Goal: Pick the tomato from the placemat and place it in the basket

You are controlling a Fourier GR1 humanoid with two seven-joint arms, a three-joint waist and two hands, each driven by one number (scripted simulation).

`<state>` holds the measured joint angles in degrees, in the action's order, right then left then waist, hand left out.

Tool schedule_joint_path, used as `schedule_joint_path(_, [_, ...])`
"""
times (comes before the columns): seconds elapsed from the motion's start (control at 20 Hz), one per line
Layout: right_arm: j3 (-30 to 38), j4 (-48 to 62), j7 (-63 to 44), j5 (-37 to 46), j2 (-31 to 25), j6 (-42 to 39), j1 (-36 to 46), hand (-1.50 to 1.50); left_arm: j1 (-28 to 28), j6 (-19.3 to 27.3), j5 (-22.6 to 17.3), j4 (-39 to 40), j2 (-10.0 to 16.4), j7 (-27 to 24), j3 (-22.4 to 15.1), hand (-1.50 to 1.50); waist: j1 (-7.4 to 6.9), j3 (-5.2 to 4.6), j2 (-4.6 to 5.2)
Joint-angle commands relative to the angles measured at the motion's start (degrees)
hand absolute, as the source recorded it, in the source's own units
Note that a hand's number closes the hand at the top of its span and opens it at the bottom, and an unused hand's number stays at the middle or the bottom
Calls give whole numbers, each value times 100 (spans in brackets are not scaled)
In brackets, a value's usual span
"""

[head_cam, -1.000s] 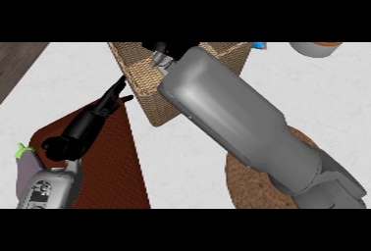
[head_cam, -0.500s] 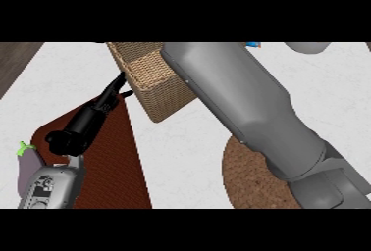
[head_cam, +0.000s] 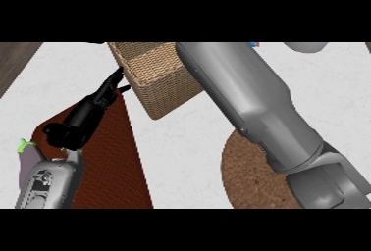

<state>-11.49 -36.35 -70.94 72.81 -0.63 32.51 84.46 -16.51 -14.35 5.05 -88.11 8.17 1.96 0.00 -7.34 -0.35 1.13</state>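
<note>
**Right forearm** (head_cam: pixel 253 112): over the past second it has shifted slightly right, off the basket (head_cam: pixel 163 93). The right hand now lies beyond the view's upper edge, so you cannot tell whether it is closed on anything.

**Placemat** (head_cam: pixel 119 147): no tomato shows on its visible part. Judge the tomato as carried or already released; the basket's inside is mostly cut off or covered by the arm.

**Left hand** (head_cam: pixel 80 120): fingers straight, holding nothing, tips near the basket's corner.

**Purple vegetable** (head_cam: pixel 27 158): partly hidden beside the left forearm (head_cam: pixel 47 184).
</note>
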Motion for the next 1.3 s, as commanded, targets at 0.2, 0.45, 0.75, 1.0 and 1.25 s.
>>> schedule_joint_path(0.2, [-272, 400, -1425, 435, 60, 921, -310, 150, 148, -20, 18, -28, 52, -24, 20, 0, 93, 11, -57])
schedule_joint_path(0.45, [-169, 536, -1425, 905, 60, 1246, -266, 150, 39, 80, -3, 50, -55, 127, 44, 0, 220, 14, -53])
schedule_joint_path(0.75, [106, 511, -1423, 1159, 60, 1760, -540, -150, 166, 41, 2, 171, 13, -170, 117, 0, 259, 14, -19])
schedule_joint_path(1.0, [-107, 390, -1428, 1192, 60, 1833, -574, -150, 74, -76, -59, 61, 152, -76, 177, 0, 172, 18, -64])
schedule_joint_path(1.25, [112, 225, -1432, 1329, 60, 2284, -415, -150, 202, 112, 41, 36, 18, -61, 139, 0, 235, 23, -59])
